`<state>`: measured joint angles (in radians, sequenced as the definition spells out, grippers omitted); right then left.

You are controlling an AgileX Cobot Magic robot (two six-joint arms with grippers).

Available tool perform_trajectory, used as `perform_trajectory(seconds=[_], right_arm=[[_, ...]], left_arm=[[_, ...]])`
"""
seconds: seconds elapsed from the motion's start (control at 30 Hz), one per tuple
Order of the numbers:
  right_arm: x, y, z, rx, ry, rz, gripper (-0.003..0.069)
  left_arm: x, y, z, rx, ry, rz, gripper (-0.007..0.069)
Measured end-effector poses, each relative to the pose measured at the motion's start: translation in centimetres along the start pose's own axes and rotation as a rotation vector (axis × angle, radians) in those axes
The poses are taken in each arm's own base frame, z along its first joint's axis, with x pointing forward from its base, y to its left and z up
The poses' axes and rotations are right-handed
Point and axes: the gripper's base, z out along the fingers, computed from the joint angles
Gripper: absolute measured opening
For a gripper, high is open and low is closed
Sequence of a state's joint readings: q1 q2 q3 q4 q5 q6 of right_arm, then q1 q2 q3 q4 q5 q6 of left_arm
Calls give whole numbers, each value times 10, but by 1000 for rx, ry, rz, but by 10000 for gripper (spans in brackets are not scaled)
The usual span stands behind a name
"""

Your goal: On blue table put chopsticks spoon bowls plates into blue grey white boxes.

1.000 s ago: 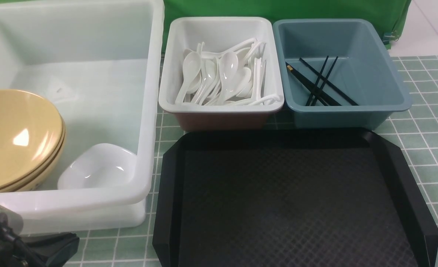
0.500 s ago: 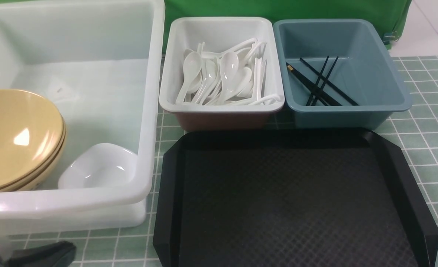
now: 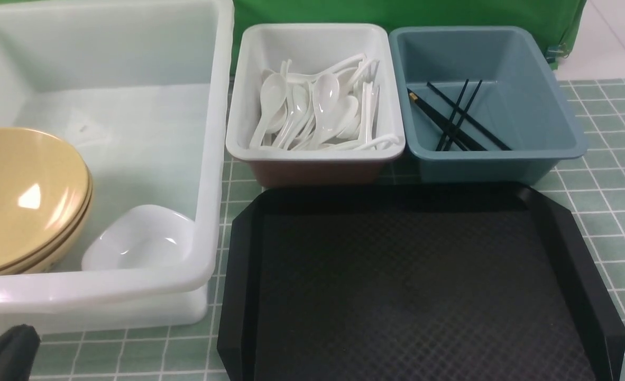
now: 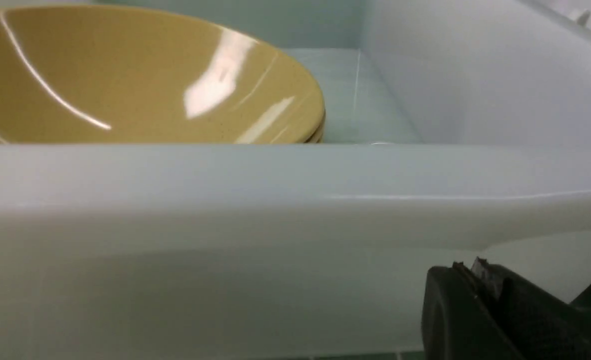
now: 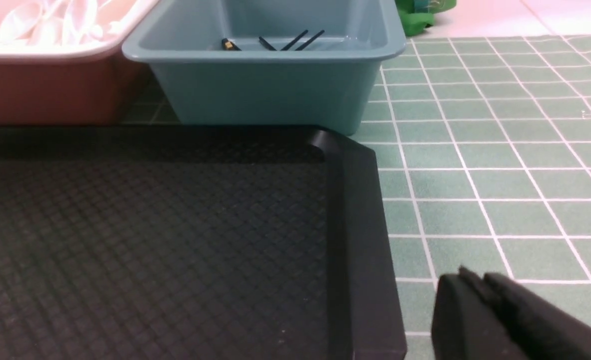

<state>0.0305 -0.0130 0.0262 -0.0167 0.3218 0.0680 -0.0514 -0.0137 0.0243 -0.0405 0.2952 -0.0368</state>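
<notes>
Stacked tan bowls [image 3: 21, 196] lean in the left of the big translucent white box [image 3: 106, 286], with a small white plate [image 3: 138, 241] beside them. Several white spoons [image 3: 323, 106] fill the mid-sized white box [image 3: 312, 154]. Black chopsticks [image 3: 455, 119] lie crossed in the blue-grey box [image 3: 555, 121]. My left gripper [image 4: 470, 270] is shut and empty, low outside the big box's near wall [image 4: 225, 190], below the bowls [image 4: 125, 75]; its dark tip [image 3: 6, 352] shows at the front view's lower-left corner. My right gripper [image 5: 475, 280] is shut and empty over the table [image 5: 500, 165], right of the tray.
A black octagonal tray [image 3: 413, 286] with nothing on it lies in front of the two smaller boxes; its right rim [image 5: 360, 240] runs beside my right gripper. The teal grid table [image 3: 608, 211] stretches to the right. A green backdrop [image 3: 397, 13] stands behind the boxes.
My left arm has moved left toward the lower-left corner; its metal wrist part has left the front view and only the dark tip remains. Nothing else moved.
</notes>
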Motion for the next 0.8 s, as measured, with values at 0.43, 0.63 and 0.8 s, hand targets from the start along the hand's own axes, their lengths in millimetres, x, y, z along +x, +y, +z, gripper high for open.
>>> perform_trajectory(seconds=[0.43,0.63,0.8], right_arm=[[0,0,0,0,1,0,92],[0,0,0,0,1,0,99],[0,0,0,0,1,0,99]], left_arm=[[3,-1,0,6,28,-12,4],[3,-1,0,6,28,-13,4],[3,-1,0,6,28,-9,4]])
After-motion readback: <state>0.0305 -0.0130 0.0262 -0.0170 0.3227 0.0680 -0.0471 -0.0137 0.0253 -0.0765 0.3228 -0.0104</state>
